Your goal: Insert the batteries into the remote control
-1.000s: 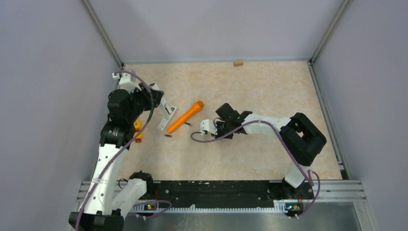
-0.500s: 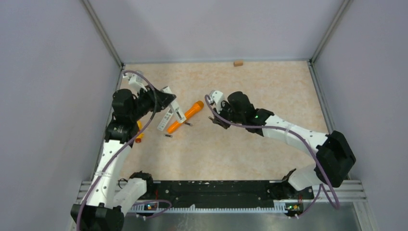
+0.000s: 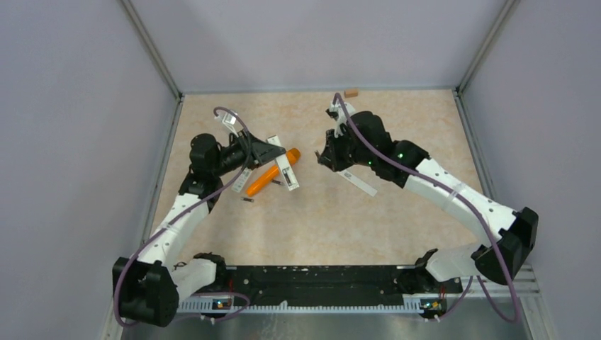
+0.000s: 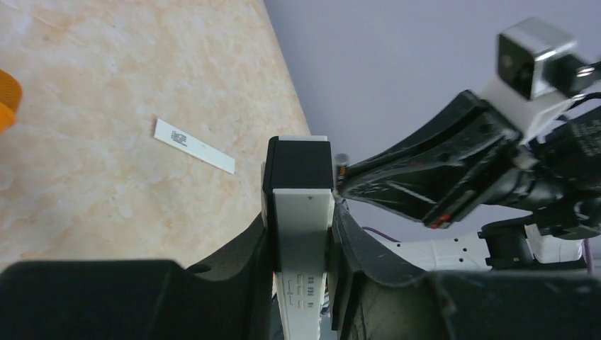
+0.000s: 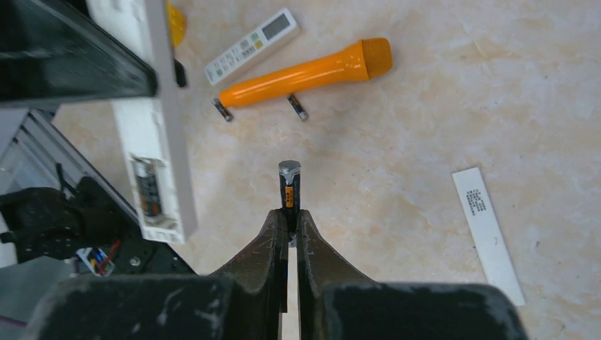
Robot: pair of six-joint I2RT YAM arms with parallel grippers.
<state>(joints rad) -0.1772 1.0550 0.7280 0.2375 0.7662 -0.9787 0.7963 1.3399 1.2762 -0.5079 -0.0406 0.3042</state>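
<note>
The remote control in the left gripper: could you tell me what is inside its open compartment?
In the right wrist view, the compartment of the remote control shows a dark recess with small metal parts; whether anything lies in it is too small to tell.

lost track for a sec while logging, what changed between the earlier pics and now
The left gripper carried the remote rightward, to above the orange tube. The right gripper, pinching a battery, swung farther from the arm bases and now points at the remote. Unmoved: the orange tube, the loose batteries beside it, the small block at the far edge.
</note>
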